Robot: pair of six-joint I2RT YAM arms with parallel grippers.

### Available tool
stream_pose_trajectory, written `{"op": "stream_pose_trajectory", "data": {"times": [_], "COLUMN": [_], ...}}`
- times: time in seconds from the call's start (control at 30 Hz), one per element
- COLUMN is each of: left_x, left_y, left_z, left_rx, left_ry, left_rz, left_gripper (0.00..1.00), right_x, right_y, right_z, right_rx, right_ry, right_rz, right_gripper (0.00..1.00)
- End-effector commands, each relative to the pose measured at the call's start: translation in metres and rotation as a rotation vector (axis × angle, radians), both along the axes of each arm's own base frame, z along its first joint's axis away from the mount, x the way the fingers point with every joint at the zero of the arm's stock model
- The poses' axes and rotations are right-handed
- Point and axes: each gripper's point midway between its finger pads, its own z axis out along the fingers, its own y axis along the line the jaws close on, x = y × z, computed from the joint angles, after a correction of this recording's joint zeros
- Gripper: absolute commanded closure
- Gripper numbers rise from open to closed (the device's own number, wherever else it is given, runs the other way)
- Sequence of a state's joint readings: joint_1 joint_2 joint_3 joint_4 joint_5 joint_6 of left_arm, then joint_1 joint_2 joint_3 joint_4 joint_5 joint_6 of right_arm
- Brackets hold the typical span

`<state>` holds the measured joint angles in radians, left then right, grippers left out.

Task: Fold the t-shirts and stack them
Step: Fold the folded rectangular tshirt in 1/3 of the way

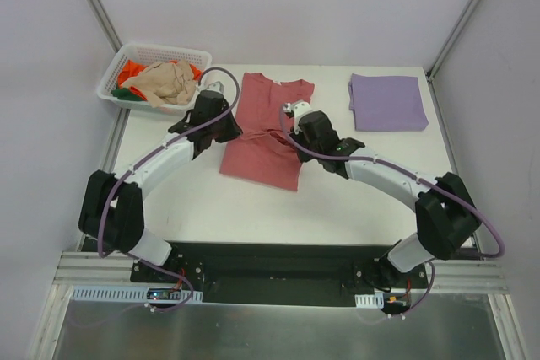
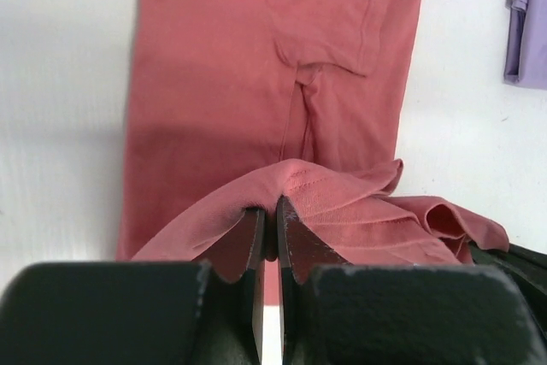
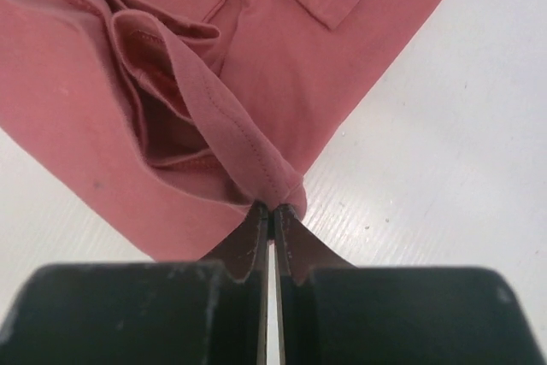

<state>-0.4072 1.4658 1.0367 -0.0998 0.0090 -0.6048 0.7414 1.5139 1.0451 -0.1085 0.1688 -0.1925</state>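
White table top (image 1: 337, 200) under pale walls, both arms reaching out from the near edge. Centre stage is the dusty rose-red t-shirt (image 1: 268, 145), lying mostly flat in the middle of the table with its neck toward the far side. The left gripper (image 2: 269, 215) is on the shirt's left edge, jaws pressed tight together on a raised fold of the red cloth. The fabric bunches up and over the fingertips while the rest of the shirt stretches flat beyond. Over on the other side, the right gripper (image 3: 271, 215) is pinched shut on a stitched hem of the same shirt. A ridge of doubled cloth runs away from its tips, with bare table just to the right of them. So both pincers are narrow, each holding rose-red cloth.

At the far right of the table, a lavender t-shirt (image 1: 386, 101) sits folded into a neat flat rectangle, apart from the red one. In the far left corner stands the white lattice basket (image 1: 108, 82). A crumpled beige t-shirt (image 1: 169, 82) is heaped on top inside it, with orange cloth (image 1: 131, 69) and a bit of green cloth (image 1: 126, 94) peeking out beneath.
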Motion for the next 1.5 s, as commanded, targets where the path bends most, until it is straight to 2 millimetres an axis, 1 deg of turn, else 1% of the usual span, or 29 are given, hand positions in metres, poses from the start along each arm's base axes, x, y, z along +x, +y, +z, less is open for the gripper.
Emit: {"op": "stream_pose_trajectory", "data": {"times": [0.0, 0.13, 0.2, 0.3, 0.37, 0.43, 0.5, 0.57, 0.7, 0.8, 0.83, 0.87, 0.9, 0.93, 0.97, 1.0, 1.03, 1.07, 1.1, 1.13, 1.17, 1.2, 1.23, 1.27, 1.33, 1.37, 1.4, 1.47], "left_x": [0.031, 0.047, 0.052, 0.061, 0.065, 0.069, 0.073, 0.075, 0.082, 0.086, 0.088, 0.089, 0.09, 0.091, 0.093, 0.094, 0.094, 0.093, 0.092, 0.09, 0.087, 0.084, 0.078, 0.072, 0.056, 0.048, 0.038, 0.021], "left_y": [-0.013, -0.013, -0.012, -0.006, -0.007, -0.006, -0.005, -0.008, -0.01, -0.006, -0.004, -0.003, -0.003, -0.002, -0.001, -0.001, -0.001, -0.001, 0.0, 0.002, 0.004, 0.006, 0.009, 0.013, 0.02, 0.022, 0.026, 0.031], "left_z": [0.017, 0.011, 0.006, -0.003, -0.009, -0.015, -0.021, -0.025, -0.036, -0.044, -0.046, -0.046, -0.047, -0.046, -0.045, -0.039, -0.034, -0.029, -0.024, -0.02, -0.016, -0.013, -0.013, -0.013, -0.018, -0.018, -0.024, -0.031], "left_rx": [-0.033, -0.043, -0.038, -0.028, -0.03, -0.032, -0.034, -0.046, -0.047, -0.038, -0.036, -0.035, -0.031, -0.028, -0.023, -0.027, -0.027, -0.026, -0.026, -0.023, -0.02, -0.014, -0.008, -0.001, 0.003, -0.004, -0.004, -0.007], "left_ry": [-0.059, -0.04, -0.029, -0.014, -0.001, 0.012, 0.028, 0.045, 0.076, 0.098, 0.1, 0.101, 0.099, 0.097, 0.092, 0.081, 0.069, 0.057, 0.048, 0.039, 0.03, 0.022, 0.023, 0.027, 0.044, 0.05, 0.069, 0.093], "left_rz": [-0.067, -0.077, -0.074, -0.058, -0.068, -0.069, -0.076, -0.096, -0.114, -0.099, -0.093, -0.093, -0.093, -0.097, -0.097, -0.101, -0.105, -0.106, -0.103, -0.1, -0.096, -0.09, -0.083, -0.074, -0.051, -0.037, -0.026, -0.008], "left_gripper": [1.0, 1.0, 1.0, 1.0, 1.0, 1.0, 1.0, 1.0, 1.0, 1.0, 1.0, 0.96, 0.85, 0.68, 0.54, 0.45, 0.34, 0.23, 0.13, 0.01, 0.01, 0.01, 0.01, 0.01, 0.01, 0.01, 0.01, 0.01], "right_x": [0.03, 0.047, 0.054, 0.062, 0.068, 0.074, 0.078, 0.078, 0.084, 0.089, 0.09, 0.096, 0.099, 0.102, 0.106, 0.11, 0.112, 0.113, 0.113, 0.113, 0.111, 0.108, 0.106, 0.101, 0.092, 0.085, 0.082, 0.067], "right_y": [0.013, 0.013, 0.015, 0.018, 0.02, 0.017, 0.017, 0.021, 0.018, 0.016, 0.018, 0.012, 0.009, 0.006, 0.002, -0.001, -0.005, -0.007, -0.009, -0.011, -0.011, -0.012, -0.011, -0.01, -0.01, -0.013, -0.011, -0.012], "right_z": [0.017, 0.007, 0.004, -0.007, -0.011, -0.016, -0.021, -0.025, -0.033, -0.041, -0.042, -0.042, -0.043, -0.042, -0.039, -0.035, -0.031, -0.026, -0.02, -0.016, -0.011, -0.009, -0.004, -0.002, 0.004, 0.002, 0.01, 0.012], "right_rx": [0.057, 0.07, 0.079, 0.086, 0.09, 0.088, 0.087, 0.102, 0.096, 0.097, 0.098, 0.084, 0.081, 0.079, 0.078, 0.082, 0.085, 0.094, 0.1, 0.104, 0.113, 0.122, 0.139, 0.155, 0.19, 0.199, 0.238, 0.275], "right_ry": [-0.046, -0.019, -0.009, 0.018, 0.03, 0.039, 0.049, 0.068, 0.084, 0.104, 0.108, 0.097, 0.098, 0.093, 0.085, 0.074, 0.066, 0.055, 0.043, 0.035, 0.026, 0.024, 0.019, 0.021, 0.024, 0.038, 0.023, 0.039], "right_rz": [0.015, 0.007, 0.012, 0.012, 0.01, -0.006, -0.016, 0.001, -0.031, -0.051, -0.054, -0.088, -0.105, -0.13, -0.154, -0.175, -0.196, -0.211, -0.219, -0.228, -0.229, -0.227, -0.219, -0.212, -0.204, -0.203, -0.198, -0.178], "right_gripper": [1.0, 1.0, 1.0, 1.0, 1.0, 1.0, 1.0, 1.0, 1.0, 0.98, 0.95, 0.91, 0.87, 0.7, 0.68, 0.64, 0.57, 0.45, 0.3, 0.25, 0.22, 0.14, 0.01, 0.03, 0.04, 0.04, 0.04, 0.04]}}
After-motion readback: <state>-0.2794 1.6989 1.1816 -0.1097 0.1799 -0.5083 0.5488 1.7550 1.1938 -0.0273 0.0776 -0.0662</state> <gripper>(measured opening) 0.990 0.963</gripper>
